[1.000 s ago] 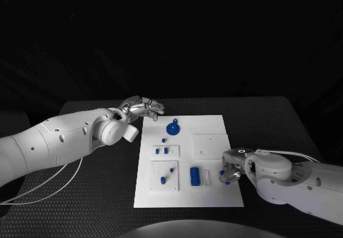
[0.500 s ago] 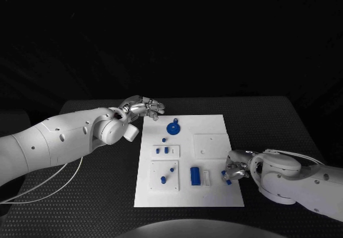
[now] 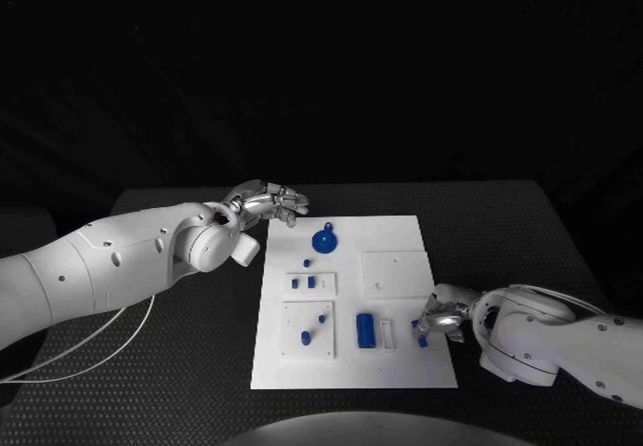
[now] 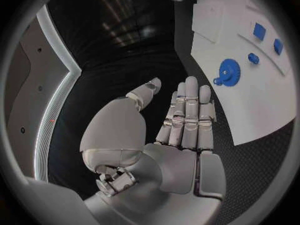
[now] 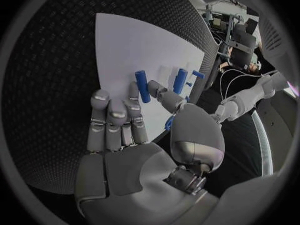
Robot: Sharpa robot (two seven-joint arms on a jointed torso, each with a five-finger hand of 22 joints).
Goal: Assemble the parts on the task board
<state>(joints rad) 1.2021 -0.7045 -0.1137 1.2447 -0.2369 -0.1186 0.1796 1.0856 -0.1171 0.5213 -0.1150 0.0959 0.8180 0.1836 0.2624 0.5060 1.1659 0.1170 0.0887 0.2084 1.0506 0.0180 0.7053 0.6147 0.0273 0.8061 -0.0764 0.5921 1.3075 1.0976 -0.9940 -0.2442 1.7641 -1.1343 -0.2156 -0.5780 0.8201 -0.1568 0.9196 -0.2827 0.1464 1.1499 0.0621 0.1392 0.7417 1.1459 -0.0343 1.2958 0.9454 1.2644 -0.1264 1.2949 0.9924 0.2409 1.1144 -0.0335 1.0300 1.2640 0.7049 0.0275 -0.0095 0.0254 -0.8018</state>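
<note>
R hand (image 3: 439,319) pinches blue part (image 5: 169,123) per wrist cam; L hand (image 4: 181,120) flat, holding nothing.

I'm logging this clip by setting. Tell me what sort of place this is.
Probably a robotics lab test bench, not a home or factory line. A white task board with small blue parts, such as a gear, lies on a black table, and electronic gear on a rack stands beyond the table.
</note>
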